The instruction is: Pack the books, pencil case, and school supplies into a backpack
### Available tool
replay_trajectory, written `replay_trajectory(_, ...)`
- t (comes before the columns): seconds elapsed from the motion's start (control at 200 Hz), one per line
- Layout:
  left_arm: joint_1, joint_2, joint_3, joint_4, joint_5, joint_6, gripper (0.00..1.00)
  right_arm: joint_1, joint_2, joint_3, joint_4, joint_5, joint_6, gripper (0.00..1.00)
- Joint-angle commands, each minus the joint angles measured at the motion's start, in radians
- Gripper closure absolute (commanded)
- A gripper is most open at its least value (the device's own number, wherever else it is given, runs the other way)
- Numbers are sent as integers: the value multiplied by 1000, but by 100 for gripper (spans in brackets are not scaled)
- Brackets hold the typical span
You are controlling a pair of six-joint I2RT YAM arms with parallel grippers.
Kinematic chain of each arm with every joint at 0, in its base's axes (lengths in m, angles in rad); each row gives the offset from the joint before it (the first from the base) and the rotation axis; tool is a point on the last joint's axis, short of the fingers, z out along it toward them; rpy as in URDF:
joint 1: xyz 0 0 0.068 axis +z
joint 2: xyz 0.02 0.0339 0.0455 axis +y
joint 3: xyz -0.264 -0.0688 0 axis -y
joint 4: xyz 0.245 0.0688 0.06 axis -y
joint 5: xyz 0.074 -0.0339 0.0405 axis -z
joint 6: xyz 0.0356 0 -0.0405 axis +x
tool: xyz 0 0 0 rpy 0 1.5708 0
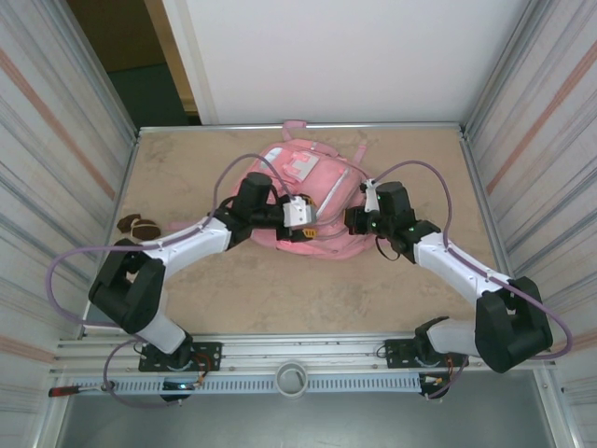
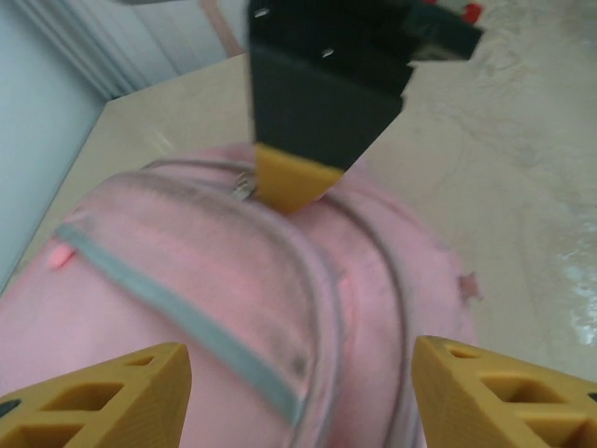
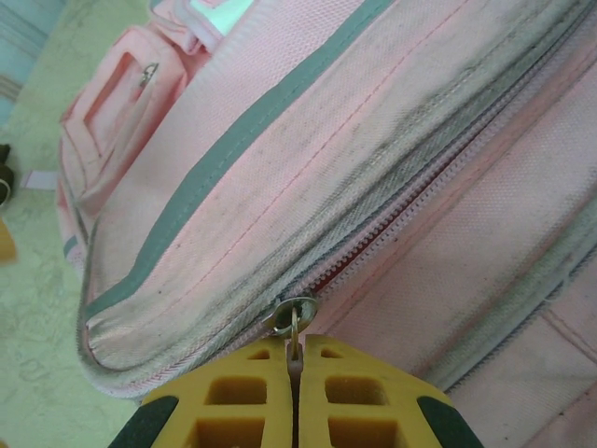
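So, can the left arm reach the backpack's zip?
Probably yes: the left fingers hang open just above the backpack with nothing between; the right fingers are shut on the zip pull across from them.

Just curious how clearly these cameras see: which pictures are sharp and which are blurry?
Right wrist view: crisp, the zipper pull and backpack weave show clearly. Left wrist view: soft, the backpack is smeared. Top external view: evenly lit, no harsh glare.

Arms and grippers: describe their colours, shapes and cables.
The left arm and right arm have white links, bulky black joints and looping purple-grey cables. The left gripper and right gripper have yellow, hollow-ribbed plastic fingers on black mounts.
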Motion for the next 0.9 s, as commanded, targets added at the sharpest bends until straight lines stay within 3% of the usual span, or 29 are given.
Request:
replay_trajectory(0.0, -34, 39, 68, -57, -75, 23, 36, 22, -37, -2, 38, -5, 23, 100)
replay_trajectory(0.185, -70, 104, 129, -77, -92, 44, 40, 50, -73, -21, 63, -27, 30, 100)
replay_trajectory(0.361, -57, 127, 146, -76, -120, 58, 65, 53, -109, -53, 60, -34, 8, 100)
replay_trajectory(0.531, 1, 113, 131, -103, -30, 71, 82, 22, -123, -65, 19, -35, -49, 100)
replay_trajectory(0.696, 73, 49, 88, -119, 102, 68, 86, -44, -92, -44, -51, 28, -65, 100)
replay_trajectory(0.897, 162, 12, 37, -94, 228, 64, 86, -52, -14, 26, -110, 156, -56, 100)
